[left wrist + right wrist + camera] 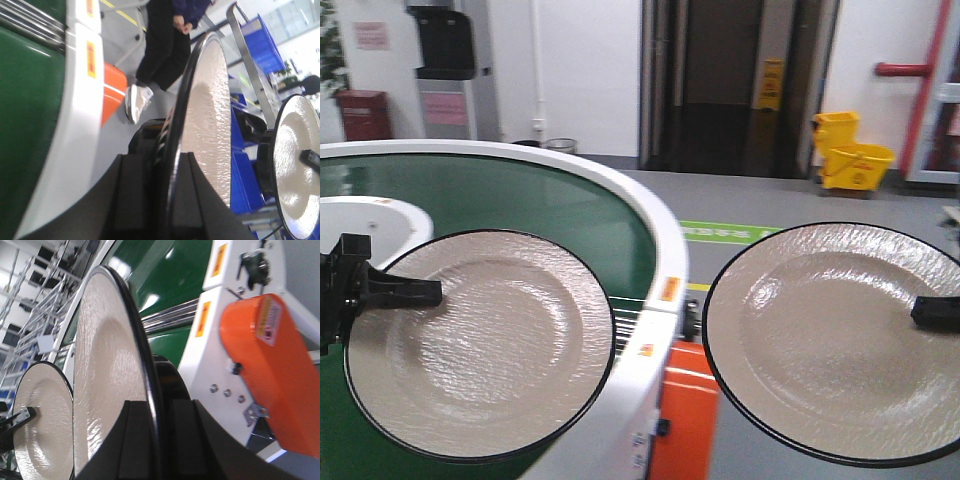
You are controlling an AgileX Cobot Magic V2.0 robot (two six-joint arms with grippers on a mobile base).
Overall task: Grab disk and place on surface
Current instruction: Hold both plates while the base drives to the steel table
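Showing left disk [480,345] | right disk [830,340] | both beige, rippled, black-rimmed

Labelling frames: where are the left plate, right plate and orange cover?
left plate [480,345], front view, centre of its face.
right plate [835,340], front view, centre of its face.
orange cover [690,410], front view, its front panel.

The left disk [480,345] and the right disk [830,340] are coloured cream, patterned with fine ripples and edged in black. The conveyor belt [550,205] is seen in green, its rim [665,250] in white, the housing [685,410] in orange, the mop bucket [855,165] in yellow.
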